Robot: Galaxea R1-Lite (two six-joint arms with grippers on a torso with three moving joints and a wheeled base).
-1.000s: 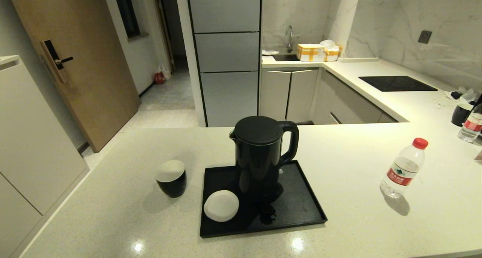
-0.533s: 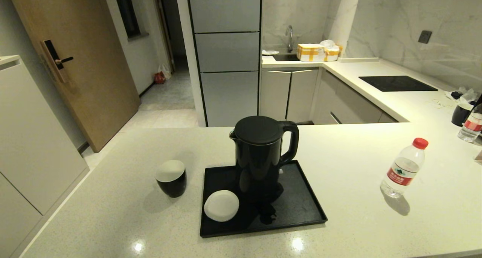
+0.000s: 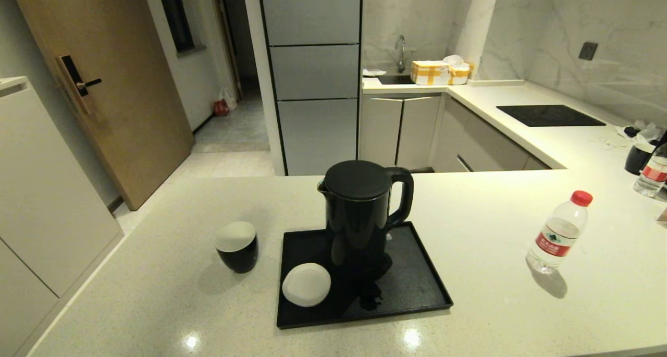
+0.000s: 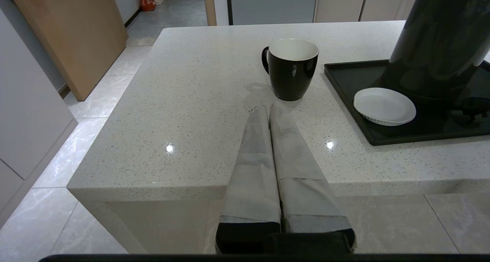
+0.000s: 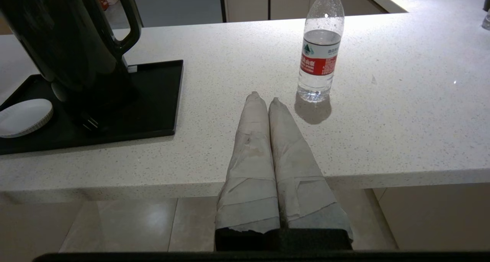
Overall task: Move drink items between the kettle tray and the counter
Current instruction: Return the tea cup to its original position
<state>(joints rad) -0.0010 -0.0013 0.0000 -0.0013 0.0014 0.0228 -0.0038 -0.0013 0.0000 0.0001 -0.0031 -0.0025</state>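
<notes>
Nothing has changed over the last second: the cup (image 3: 236, 246) stands on the counter (image 3: 469, 315) just left of the tray (image 3: 417, 289), and the bottle (image 3: 558, 233) stands upright on the counter well to the tray's right, exactly as before. The tray holds only the kettle (image 3: 365, 216) and a saucer (image 3: 306, 284). Both arms stay parked off the near edge of the counter, out of the head view. The left gripper (image 4: 269, 109) points at the cup, fingers pressed together and empty; the right gripper (image 5: 263, 100) points near the bottle, likewise closed on nothing. The task looks finished.
</notes>
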